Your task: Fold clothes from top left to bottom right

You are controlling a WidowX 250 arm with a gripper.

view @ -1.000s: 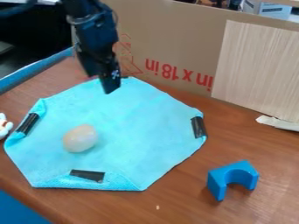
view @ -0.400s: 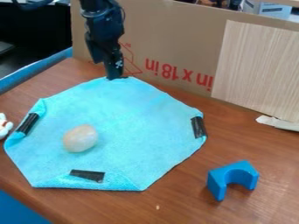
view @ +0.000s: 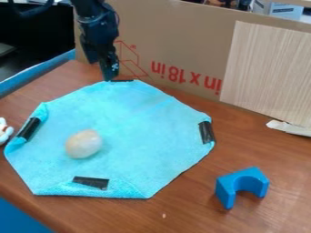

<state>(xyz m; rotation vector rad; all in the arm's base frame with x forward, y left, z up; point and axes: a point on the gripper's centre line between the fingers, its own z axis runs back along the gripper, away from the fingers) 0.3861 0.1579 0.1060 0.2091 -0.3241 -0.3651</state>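
Gripper (view: pixel 110 76), spread or pressed together unclear, at the blue cloth (view: pixel 139 118)'s far edge, brown table (view: pixel 188 205) beneath, cardboard (view: pixel 188 41) behind.

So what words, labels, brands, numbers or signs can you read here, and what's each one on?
"in x 18in": red, upside down, on the cardboard.
Small red print above the outline drawing, same cardboard: too small to read.
White mark on the arm: too small to read.
Print on the box behind: too blurred to read.

Brown cardboard (view: pixel 182 41) stands along the tabletop's (view: pixel 243 150) far edge — red print on it; pale wood-grained panel (view: pixel 264 68) at right.
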